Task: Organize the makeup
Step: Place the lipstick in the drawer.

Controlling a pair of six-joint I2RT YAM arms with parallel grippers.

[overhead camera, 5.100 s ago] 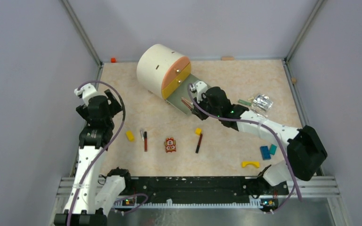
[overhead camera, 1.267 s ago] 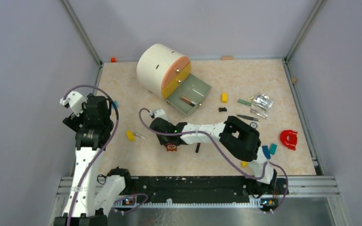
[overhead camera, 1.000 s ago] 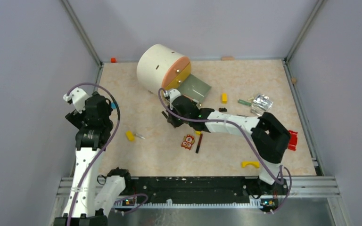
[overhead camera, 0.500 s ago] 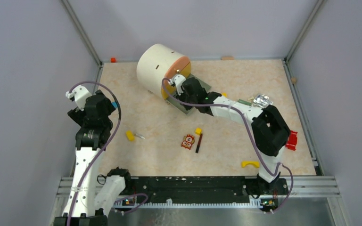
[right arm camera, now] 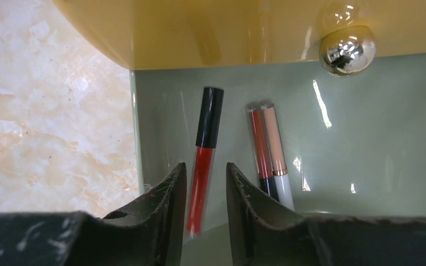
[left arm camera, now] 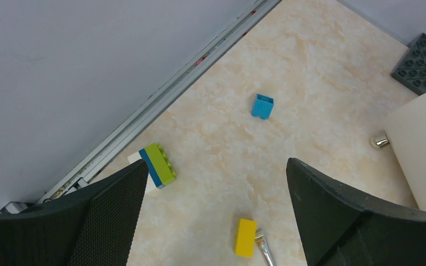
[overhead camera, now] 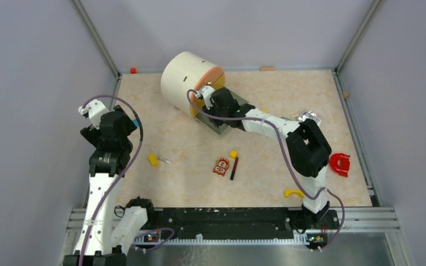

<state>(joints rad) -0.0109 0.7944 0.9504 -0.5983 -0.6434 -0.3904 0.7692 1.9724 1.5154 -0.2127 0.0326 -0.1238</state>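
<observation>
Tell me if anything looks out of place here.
Yes. One dark makeup stick lies loose on the table beside the toy figure, and a silver-tipped tube sits by a yellow block, while two tubes already lie neatly in the open green drawer.

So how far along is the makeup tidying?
Done: two tubes lying in the green drawer. In hand: a red lip gloss in the drawer too, between the right hand's open fingers, not pinched. Left: a dark stick on the table and a silver-tipped piece beside a yellow block.
</observation>
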